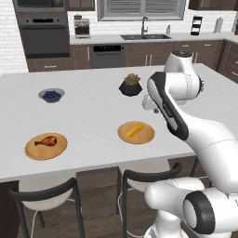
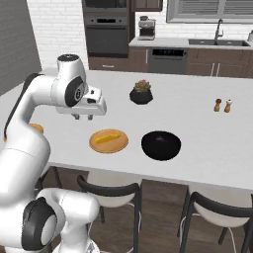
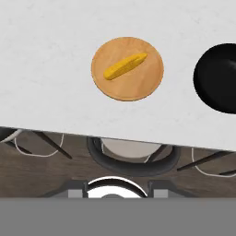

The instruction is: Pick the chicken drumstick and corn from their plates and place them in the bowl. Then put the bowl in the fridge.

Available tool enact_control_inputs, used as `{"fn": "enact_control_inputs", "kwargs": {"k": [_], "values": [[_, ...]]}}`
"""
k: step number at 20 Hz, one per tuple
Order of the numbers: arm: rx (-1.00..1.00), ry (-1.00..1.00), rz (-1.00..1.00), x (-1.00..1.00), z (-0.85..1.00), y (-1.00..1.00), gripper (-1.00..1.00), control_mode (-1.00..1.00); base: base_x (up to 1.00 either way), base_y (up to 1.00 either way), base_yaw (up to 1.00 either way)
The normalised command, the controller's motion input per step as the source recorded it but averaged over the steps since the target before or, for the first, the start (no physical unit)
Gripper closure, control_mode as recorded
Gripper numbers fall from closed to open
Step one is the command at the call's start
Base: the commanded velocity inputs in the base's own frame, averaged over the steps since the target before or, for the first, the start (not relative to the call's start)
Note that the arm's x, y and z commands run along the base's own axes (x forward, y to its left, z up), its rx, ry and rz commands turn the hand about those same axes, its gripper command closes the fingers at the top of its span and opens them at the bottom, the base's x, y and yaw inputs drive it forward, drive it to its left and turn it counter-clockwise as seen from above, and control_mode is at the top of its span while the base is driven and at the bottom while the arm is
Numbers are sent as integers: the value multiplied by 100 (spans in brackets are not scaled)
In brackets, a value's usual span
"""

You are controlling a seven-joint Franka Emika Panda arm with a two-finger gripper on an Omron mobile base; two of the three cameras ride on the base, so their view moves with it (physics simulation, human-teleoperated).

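The corn lies on a tan wooden plate near the island's front edge; the hand view looks down on the corn and its plate. The chicken drumstick rests on a second plate to the left. Behind it stands the small grey bowl of blueberries. My gripper hangs above the counter, just left of the corn and higher than it. It is open, with nothing between its fingers.
A black faceted plant pot stands mid-counter. A black round dish sits right of the corn plate, with salt and pepper shakers further right. Dark stools stand under the front edge. A grey surface rises far left; I cannot tell whether it is the fridge.
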Motion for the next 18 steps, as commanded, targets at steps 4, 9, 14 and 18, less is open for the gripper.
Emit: {"fn": "enact_control_inputs", "kwargs": {"k": [4, 9, 14, 18], "values": [[-1, 8, 0, -1, -27, -1, -100, -100, 0, 0, 0], [-5, 3, -19, 63, -82, 19, -100, -100, 0, 0, 0], [-1, 4, -34, 100, -66, 2, -100, -100, 0, 0, 0], [0, 0, -25, 99, -59, 0, -100, -100, 0, 0, 0]]}}
